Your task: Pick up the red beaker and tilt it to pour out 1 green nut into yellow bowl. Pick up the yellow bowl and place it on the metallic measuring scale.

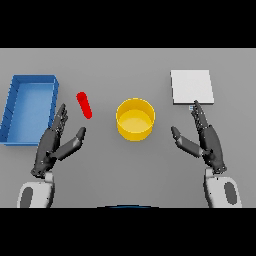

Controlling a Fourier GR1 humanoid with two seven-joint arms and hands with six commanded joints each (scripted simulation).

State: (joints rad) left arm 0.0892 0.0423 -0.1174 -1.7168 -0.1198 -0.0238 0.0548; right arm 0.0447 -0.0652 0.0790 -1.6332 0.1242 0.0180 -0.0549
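A slim red beaker [84, 105] stands upright on the grey table, left of centre. The yellow bowl [135, 119] sits in the middle, and I see nothing inside it. At the back right lies the pale metallic scale [192, 86], a flat square plate. My left hand [52, 145] is open, low and to the left of the beaker, fingertips short of it. My right hand [207, 140] is open too, right of the bowl, its fingertips reaching the scale's near edge. No green nut shows.
A blue open tray [15, 107] stands along the left edge of the table, just to the left of my left hand's fingertips.
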